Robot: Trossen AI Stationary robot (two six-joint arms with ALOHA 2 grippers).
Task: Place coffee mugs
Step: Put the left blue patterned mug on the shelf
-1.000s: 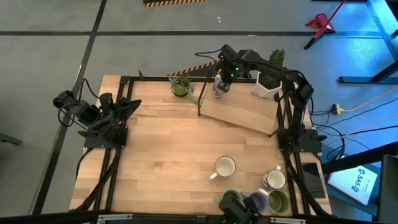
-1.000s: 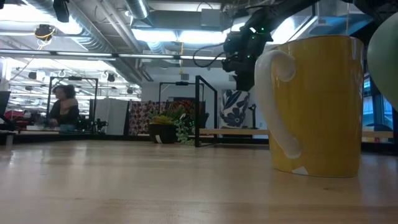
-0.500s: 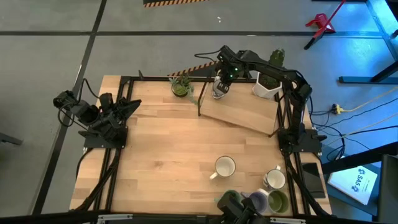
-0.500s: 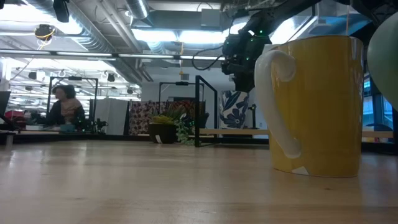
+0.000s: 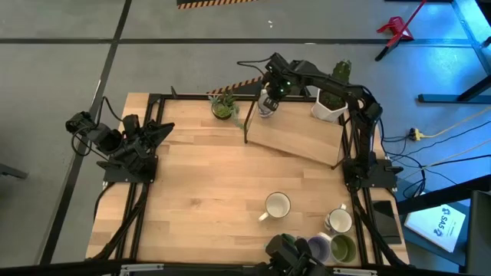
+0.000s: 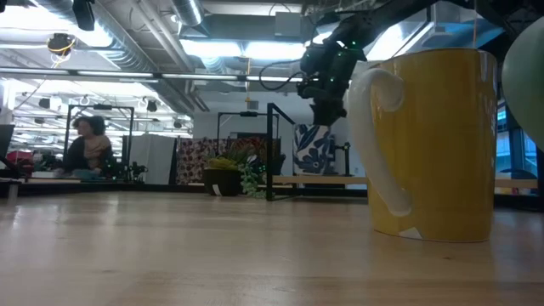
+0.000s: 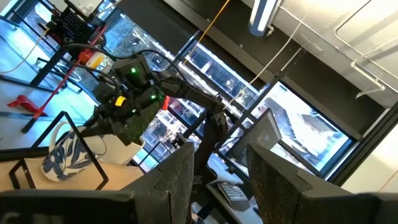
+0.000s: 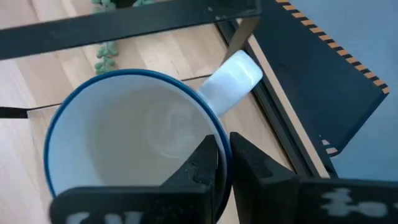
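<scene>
The right gripper (image 8: 222,163) has its fingers pinched tight on the rim of a white ceramic mug with a blue rim and blue leaf print (image 8: 134,137), one finger inside and one outside. It holds the mug standing on the far corner of the raised wooden shelf (image 5: 303,136), which sits at the far right of the pale butcher-block table (image 5: 199,184).

Just beside that shelf corner is a small green potted plant (image 5: 222,105). On the shelf's far right end stands a white hexagonal cactus pot (image 5: 328,106).

Well nearer than the shelf sit a cream mug (image 5: 277,205), another white mug (image 5: 338,221), and a lavender mug (image 5: 319,246) next to a green mug (image 5: 343,248).

The left gripper (image 5: 157,132) waits at the table's left edge, well away from the shelf, fingers parted and empty.

Past the shelf, the low view shows an open workshop with ceiling lights and a person (image 6: 83,149) seated far off.
</scene>
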